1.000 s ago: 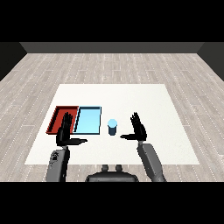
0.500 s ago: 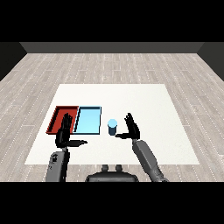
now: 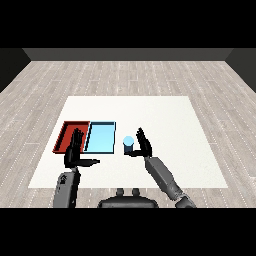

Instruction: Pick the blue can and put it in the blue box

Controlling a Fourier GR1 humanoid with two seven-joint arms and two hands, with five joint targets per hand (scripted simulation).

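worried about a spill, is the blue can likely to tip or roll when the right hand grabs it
The blue can stands upright and looks taller than wide, so a sideways nudge from the right hand could probably tip it. Once on its round side it would likely roll across the flat table. It looks rigid.

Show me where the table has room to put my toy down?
The white table is bare along its far side behind the red tray and blue tray, and all across the right, beyond the right hand. It is crowded at the near left, where the trays, the blue can and the left hand sit.
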